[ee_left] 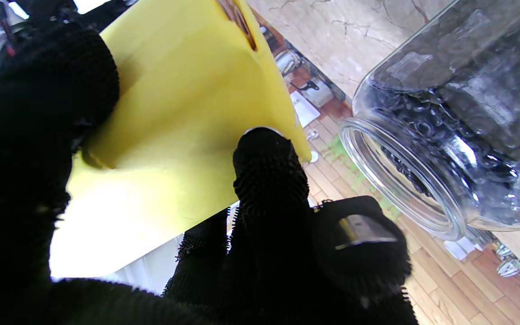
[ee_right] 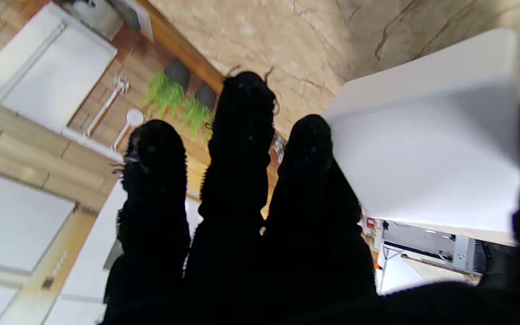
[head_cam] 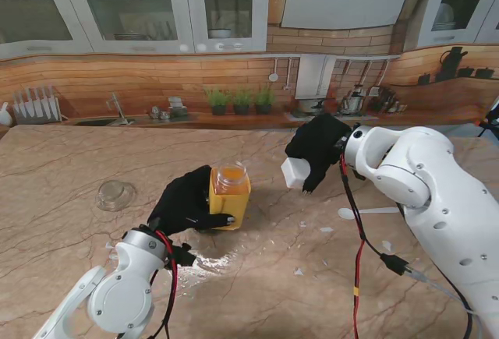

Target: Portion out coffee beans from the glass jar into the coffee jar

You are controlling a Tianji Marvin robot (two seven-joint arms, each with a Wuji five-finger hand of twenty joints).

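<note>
Now | left hand [head_cam: 185,205] grips yellow coffee jar [head_cam: 230,195] | right hand [head_cam: 316,150] pinches white lid [head_cam: 295,172], perhaps.

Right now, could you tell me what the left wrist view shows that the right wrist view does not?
Only the left wrist view: the left hand gripping the yellow jar, and beside it the glass jar, open-mouthed, with no beans inside.
Only the right wrist view: the right hand holding a white box.
Both: the marble table and the kitchen backdrop behind it.
</note>
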